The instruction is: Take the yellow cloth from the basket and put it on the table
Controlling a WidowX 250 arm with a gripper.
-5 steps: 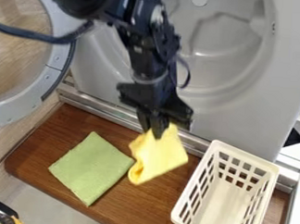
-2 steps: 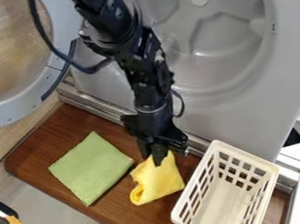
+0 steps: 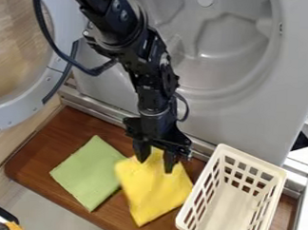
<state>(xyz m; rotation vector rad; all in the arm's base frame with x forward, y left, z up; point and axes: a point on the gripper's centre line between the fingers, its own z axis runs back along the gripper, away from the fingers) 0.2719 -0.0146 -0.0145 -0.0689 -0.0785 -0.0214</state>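
My black gripper hangs over the wooden table, its two fingers spread apart above the upper part of the yellow cloth. The cloth lies loosely spread on the brown table, between the green cloth and the basket. Its left corner reaches the green cloth's right edge. The white basket stands at the right, with no cloth in it.
A green cloth lies flat on the left part of the table. Behind the table stands a grey machine front with a round hollow, and its round door is swung out at the left.
The gripper came down with the yellow cloth, then its fingers opened. The cloth has dropped and spread out on the table.
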